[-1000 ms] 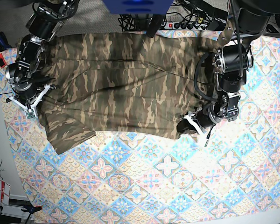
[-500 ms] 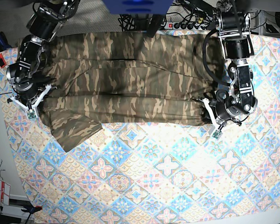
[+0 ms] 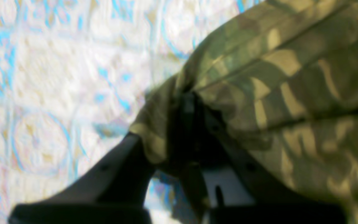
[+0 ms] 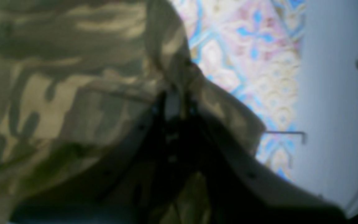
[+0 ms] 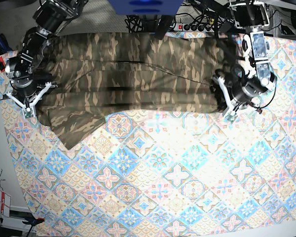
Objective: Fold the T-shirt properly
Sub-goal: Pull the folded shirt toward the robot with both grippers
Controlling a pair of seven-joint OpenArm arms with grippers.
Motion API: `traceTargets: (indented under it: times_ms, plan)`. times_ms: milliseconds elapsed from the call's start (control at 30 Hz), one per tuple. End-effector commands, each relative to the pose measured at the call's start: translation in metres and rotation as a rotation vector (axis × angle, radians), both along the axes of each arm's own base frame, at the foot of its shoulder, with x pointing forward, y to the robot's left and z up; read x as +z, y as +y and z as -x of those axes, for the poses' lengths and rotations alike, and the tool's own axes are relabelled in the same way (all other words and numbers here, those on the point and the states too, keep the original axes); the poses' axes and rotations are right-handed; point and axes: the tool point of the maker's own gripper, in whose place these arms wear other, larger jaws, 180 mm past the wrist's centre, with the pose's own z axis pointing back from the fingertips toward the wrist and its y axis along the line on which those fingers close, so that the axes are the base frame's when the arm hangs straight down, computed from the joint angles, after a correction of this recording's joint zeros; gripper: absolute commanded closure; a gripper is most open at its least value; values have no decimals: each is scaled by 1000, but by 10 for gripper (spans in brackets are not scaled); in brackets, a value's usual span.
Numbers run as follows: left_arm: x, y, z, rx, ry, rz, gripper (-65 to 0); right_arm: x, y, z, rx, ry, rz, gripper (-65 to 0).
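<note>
Left wrist view: the left gripper (image 3: 182, 124) pinches a bunched edge of the T-shirt (image 3: 291, 93). The right gripper (image 4: 176, 105) pinches the other edge the same way. The T-shirt lies stretched between them on the tablecloth (image 5: 187, 187). One sleeve hangs loose, so it could crumple. A hard pull might slip the cloth free.

A soft, matt woven cloth is seen in the olive, brown and tan camouflage T-shirt (image 5: 133, 74), creased into long ridges. The blue, pink and cream tile-patterned tablecloth (image 5: 177, 182) is shown as flat, matt printed fabric. Matt black plastic is presented by the left gripper (image 3: 185, 149) and right gripper (image 4: 176, 124) fingers.
</note>
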Motion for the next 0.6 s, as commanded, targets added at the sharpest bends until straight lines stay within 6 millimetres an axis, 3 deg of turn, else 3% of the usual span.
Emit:
traceTargets:
  times_ms: [0, 267, 567]
  plan:
    - [15, 6, -9, 8, -52, -21, -31, 22, -14, -5, -28, -63, 43, -10]
    - [8, 31, 21, 71, -11, -51, -31, 14, -12, 32, -44, -12, 64, -9]
    - [5, 54, 45, 126, 21, -87, -31, 25, -13, 78, -106, 7, 103, -8]
